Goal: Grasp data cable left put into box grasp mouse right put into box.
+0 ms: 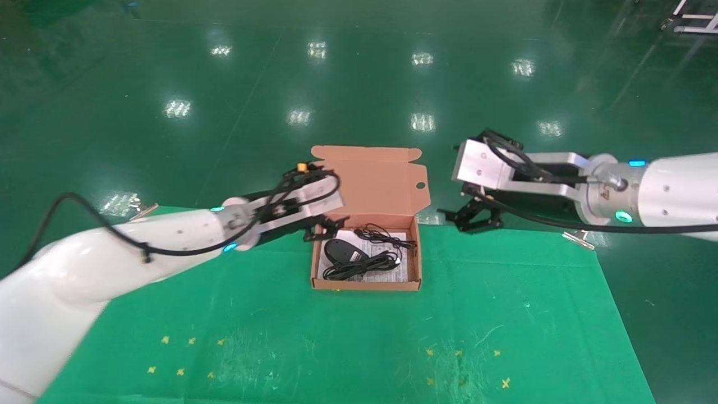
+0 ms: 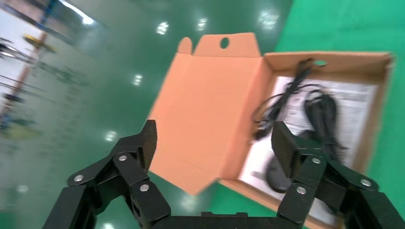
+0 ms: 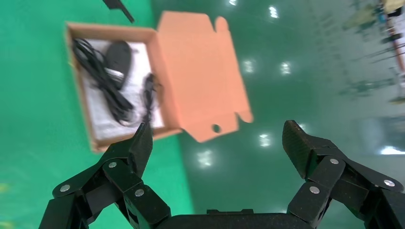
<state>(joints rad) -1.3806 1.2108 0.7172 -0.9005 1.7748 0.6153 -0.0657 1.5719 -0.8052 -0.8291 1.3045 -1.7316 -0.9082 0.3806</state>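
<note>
The salmon-orange box [image 1: 364,285] stands on the green mat with its tabbed lid [image 1: 373,179] upright behind it. Inside, on a white printed sheet, lie the black mouse [image 1: 338,249] and the looped black data cable [image 1: 364,264]; the mouse's thin cord [image 1: 387,235] is coiled at the back. My left gripper [image 1: 325,227] hovers open at the box's back left corner, holding nothing. In its wrist view the left gripper [image 2: 214,131] frames the lid [image 2: 210,105] and the mouse [image 2: 277,174]. My right gripper [image 1: 477,216] is open and holds nothing, to the right of the box, over the mat's far edge.
The green mat [image 1: 348,348] carries small yellow cross marks near its front edge. Glossy green floor [image 1: 359,84] lies beyond the mat. In the right wrist view, the box [image 3: 79,71] with the mouse [image 3: 118,55] and the data cable [image 3: 102,86] is seen past the right gripper [image 3: 217,128].
</note>
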